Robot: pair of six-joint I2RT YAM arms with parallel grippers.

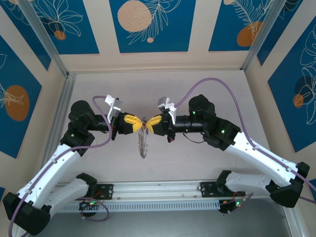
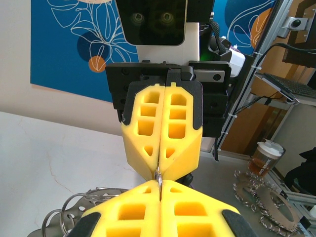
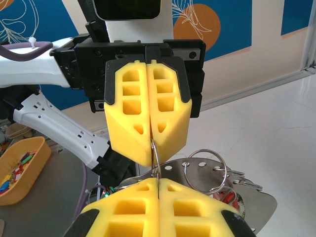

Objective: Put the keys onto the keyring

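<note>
I'm working in a robotics lab cell. Aluminium frame posts (image 1: pixel 47 39) hold printed blue leaf panels (image 1: pixel 148 24) around a white table (image 1: pixel 197 158), with a slotted mounting rail (image 1: pixel 158 190) along its near edge. Beyond the cell I see a takeaway drink cup (image 2: pixel 265 158), an orange parts tray (image 3: pixel 19 170) and what may be a keyboard (image 2: pixel 290 86).

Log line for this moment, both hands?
left hand: shut on keyring; right hand: shut on keyring; hands: tip to tip; metal pieces: hanging below
</note>
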